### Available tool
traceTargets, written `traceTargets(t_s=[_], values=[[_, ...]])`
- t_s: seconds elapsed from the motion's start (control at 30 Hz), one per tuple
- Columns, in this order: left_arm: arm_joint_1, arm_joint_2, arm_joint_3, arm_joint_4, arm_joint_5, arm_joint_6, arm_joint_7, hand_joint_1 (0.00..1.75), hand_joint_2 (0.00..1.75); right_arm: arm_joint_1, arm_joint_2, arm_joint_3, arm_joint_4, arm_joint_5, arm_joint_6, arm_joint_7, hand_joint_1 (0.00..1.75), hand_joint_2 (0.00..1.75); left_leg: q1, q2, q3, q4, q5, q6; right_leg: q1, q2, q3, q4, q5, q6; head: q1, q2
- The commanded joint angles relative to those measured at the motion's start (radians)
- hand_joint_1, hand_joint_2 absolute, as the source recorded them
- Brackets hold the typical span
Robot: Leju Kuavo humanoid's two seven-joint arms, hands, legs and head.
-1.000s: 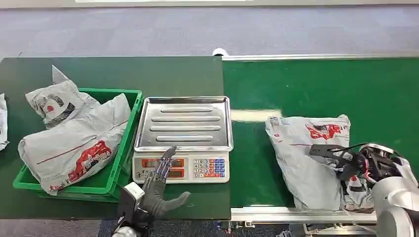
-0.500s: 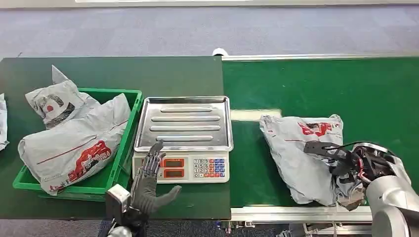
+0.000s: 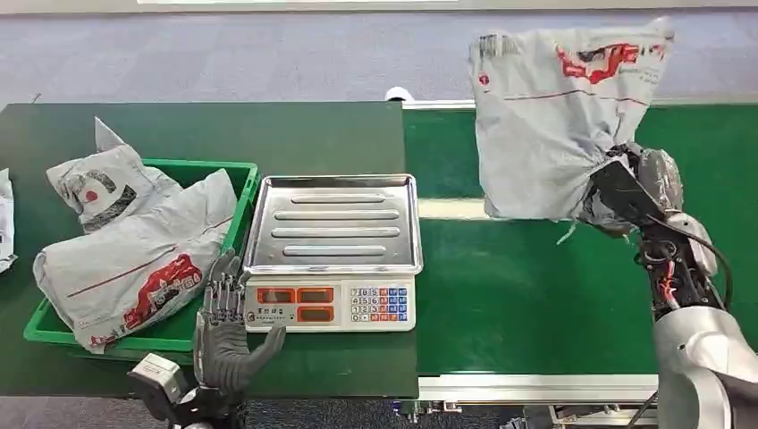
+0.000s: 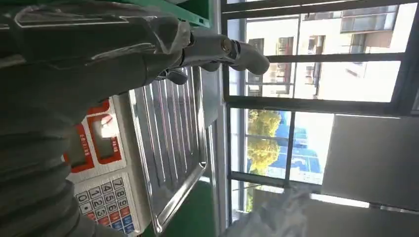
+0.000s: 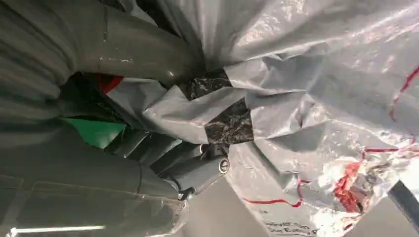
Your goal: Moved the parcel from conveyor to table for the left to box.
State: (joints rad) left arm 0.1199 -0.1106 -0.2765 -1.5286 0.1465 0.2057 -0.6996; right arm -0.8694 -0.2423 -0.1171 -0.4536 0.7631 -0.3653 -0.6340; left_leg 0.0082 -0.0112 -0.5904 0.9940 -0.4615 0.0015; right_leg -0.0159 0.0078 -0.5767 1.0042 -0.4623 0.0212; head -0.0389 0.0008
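Above the conveyor [image 3: 536, 295], right robot hand [image 3: 626, 192] grips red-printed parcel [image 3: 550, 116]; left robot hand [image 3: 223, 326] spread, empty.

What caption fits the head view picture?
Right hand lifts a grey parcel above the green conveyor, beside the scale.

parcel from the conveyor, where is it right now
In the head view the parcel hangs in the air on the right, gripped by the right hand above the green conveyor, right of the scale.
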Motion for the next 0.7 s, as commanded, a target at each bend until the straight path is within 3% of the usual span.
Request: traceTargets(t_s=[0.03, 0.13, 0.3, 0.5, 0.57, 0.7], values=[[-0.042, 0.006, -0.015, 0.06, 0.012, -0.033, 0.001, 0.0, 1.75, 0.186, 0.091, 0.137, -0.442, -0.284, -0.065, -0.052, 1.75, 1.75, 0.0, 0.003, 0.002, -0.002, 0.0, 0.0, 0.0, 0.002, 0.001, -0.001, 0.0, -0.002, 0.0, 0.0], [-0.055, 0.009, -0.024, 0.075, 0.012, -0.042, 0.002, 0.0, 1.75, 0.23, 0.126, 0.222, -0.5, -0.307, -0.013, -0.016, 1.75, 1.75, 0.0, 0.004, 0.002, -0.002, 0.0, -0.001, 0.0, 0.003, 0.0, -0.001, 0.001, -0.002, 0.0, 0.0], [-0.05, 0.004, -0.026, 0.075, 0.018, -0.049, 0.001, 0.0, 1.75, 0.242, 0.151, 0.305, -0.435, -0.224, -0.061, 0.007, 1.75, 1.75, 0.001, 0.005, 0.003, -0.002, 0.0, -0.001, 0.001, 0.003, 0.001, -0.001, 0.0, -0.002, 0.0, 0.0], [-0.06, -0.01, -0.029, 0.077, 0.009, -0.056, 0.001, 0.0, 1.75, 0.133, 0.184, 0.383, -0.197, -0.155, 0.015, 0.055, 1.75, 1.75, 0.001, 0.006, 0.003, -0.002, -0.001, 0.0, 0.002, 0.004, 0.002, -0.002, 0.0, -0.002, 0.0, 0.0], [-0.069, -0.014, -0.034, 0.087, 0.007, -0.058, 0.002, 0.0, 1.75, 0.068, 0.186, 0.432, -0.086, -0.096, 0.08, 0.16, 1.75, 1.75, 0.001, 0.006, 0.003, -0.001, 0.0, 0.0, 0.001, 0.004, 0.001, -0.001, 0.001, -0.002, 0.001, 0.0], [-0.081, -0.019, -0.045, 0.1, 0.006, -0.062, 0.004, 0.0, 1.75, 0.015, 0.194, 0.484, 0.007, -0.038, 0.15, 0.214, 1.75, 1.75, 0.001, 0.004, 0.002, -0.001, 0.0, 0.0, 0.001, 0.003, 0.001, 0.0, 0.0, -0.002, 0.0, 0.0]])
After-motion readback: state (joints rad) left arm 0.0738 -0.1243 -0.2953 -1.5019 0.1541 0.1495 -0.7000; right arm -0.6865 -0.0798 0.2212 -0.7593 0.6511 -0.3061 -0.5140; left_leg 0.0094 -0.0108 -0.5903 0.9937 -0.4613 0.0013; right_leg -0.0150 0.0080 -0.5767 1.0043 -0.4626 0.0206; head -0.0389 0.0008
